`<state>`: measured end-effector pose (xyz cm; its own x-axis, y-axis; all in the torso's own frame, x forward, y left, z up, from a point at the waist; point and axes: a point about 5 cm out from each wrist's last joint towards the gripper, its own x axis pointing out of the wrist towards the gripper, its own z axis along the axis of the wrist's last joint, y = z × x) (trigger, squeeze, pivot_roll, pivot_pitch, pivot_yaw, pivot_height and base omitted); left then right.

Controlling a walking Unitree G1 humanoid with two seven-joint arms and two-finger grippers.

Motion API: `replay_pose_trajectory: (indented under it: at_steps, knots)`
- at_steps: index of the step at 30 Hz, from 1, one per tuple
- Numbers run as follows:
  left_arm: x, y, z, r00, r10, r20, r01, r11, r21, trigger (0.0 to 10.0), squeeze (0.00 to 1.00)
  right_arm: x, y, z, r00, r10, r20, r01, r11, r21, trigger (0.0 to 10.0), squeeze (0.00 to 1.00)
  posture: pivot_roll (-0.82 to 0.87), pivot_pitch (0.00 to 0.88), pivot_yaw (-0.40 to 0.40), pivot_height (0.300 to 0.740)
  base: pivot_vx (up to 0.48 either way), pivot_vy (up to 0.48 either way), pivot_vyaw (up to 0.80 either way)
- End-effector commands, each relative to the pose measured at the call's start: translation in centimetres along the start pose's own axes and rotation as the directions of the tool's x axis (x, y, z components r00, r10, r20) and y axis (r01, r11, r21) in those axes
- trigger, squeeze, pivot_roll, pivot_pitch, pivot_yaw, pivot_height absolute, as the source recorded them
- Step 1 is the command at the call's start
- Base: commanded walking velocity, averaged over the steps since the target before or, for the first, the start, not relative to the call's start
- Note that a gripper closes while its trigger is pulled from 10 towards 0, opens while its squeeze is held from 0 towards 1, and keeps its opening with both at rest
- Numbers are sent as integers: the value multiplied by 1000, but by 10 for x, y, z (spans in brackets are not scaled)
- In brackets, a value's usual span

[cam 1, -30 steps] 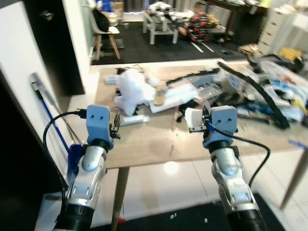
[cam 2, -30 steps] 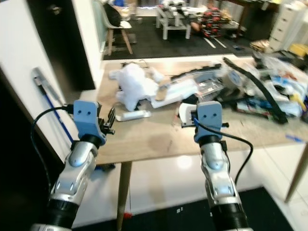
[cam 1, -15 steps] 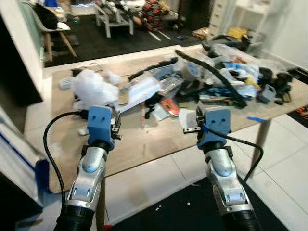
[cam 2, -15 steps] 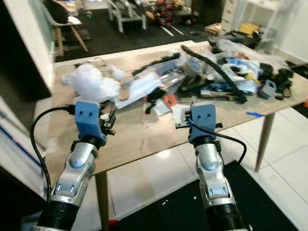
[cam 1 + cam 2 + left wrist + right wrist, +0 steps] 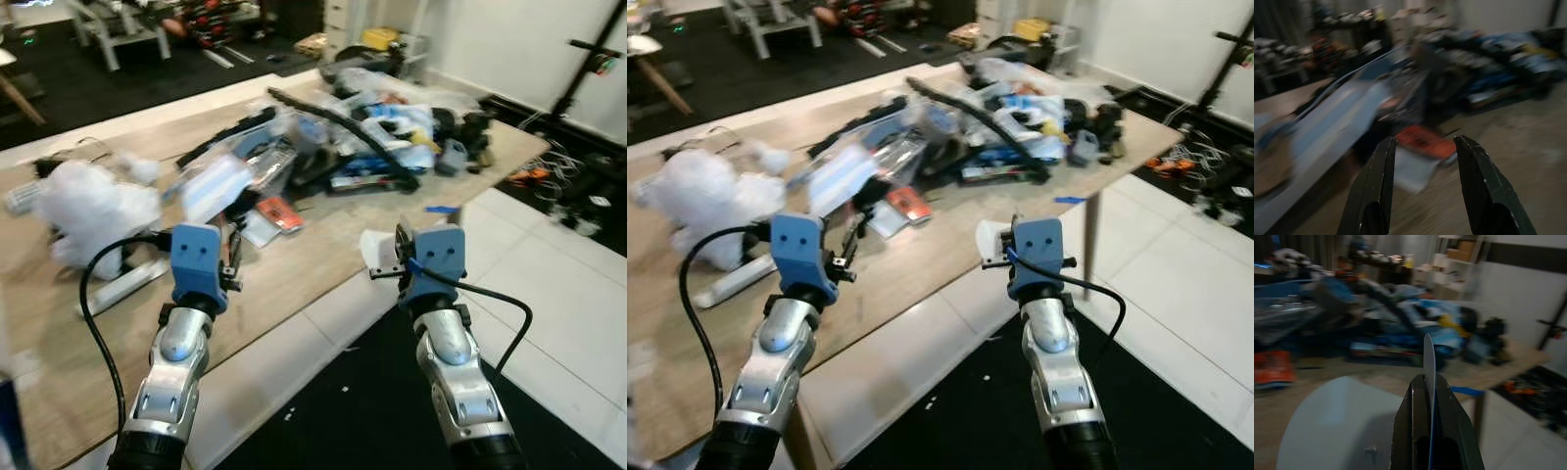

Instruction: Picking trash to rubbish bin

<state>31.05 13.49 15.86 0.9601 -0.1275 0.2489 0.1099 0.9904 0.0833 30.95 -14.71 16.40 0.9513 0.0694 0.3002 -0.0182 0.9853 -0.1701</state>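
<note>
Two grippers: both raised in the lower half of the head views, ahead of me.
Right gripper [image 5: 390, 257]: fingers pressed flat together on a white scrap of trash [image 5: 376, 249], centre-right of frame. In the right wrist view the sheet's thin edge [image 5: 1429, 363] stands up from between the closed fingertips [image 5: 1447, 406] and a broad white flap spreads toward the lower left.
Left gripper [image 5: 233, 264]: fingers [image 5: 1375, 182] apart with nothing between them, left of centre, over the wooden table [image 5: 313, 250].
Task's thing: the scrap is already off the table, in my right gripper, hanging just past the table's near edge over the white floor tiles [image 5: 529, 284].
Just changed: a second ago the table lay square in front of me; now it slants toward the upper right of frame and open floor takes the right side. The whole picture has swung, so I read that as my own turn and not the things moving. The scrap sits in the grip as before.
Meaning for the task: I judge the pick done and the carry begun.
Clutter pile [image 5: 382, 127]: upper centre of frame, untouched; white fluffy bundle [image 5: 88, 201] at left.
Rubbish bin: none that I can make out yet.
</note>
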Motion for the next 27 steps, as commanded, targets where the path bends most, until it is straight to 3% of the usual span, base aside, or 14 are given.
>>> replay_pose_trajectory:
  at_steps: [1, 18, 27]
  knots:
    - [-3, -1, -6, 1000, -8, -21, 8, 1000, 5, 10000, 0, -3, 3, -3, 1000, 15, -12, -15, 1000, 4, 10000, 0, -34, 98, 18, 740, 0, 0, -800]
    - [3, 5, -6, 1000, 0, -24, 1, 1000, 20, 10000, 0, -6, -3, -1, 1000, 7, -14, -7, 1000, -11, 10000, 0, -62, 101, 11, 740, 0, 0, -800]
    - [-2, -10, -9, 998, -62, -23, 63, 997, 49, 10000, 0, -13, -22, -10, 999, -18, -49, 17, 1000, -16, 10000, 0, -71, 116, -23, 740, 0, 0, -800]
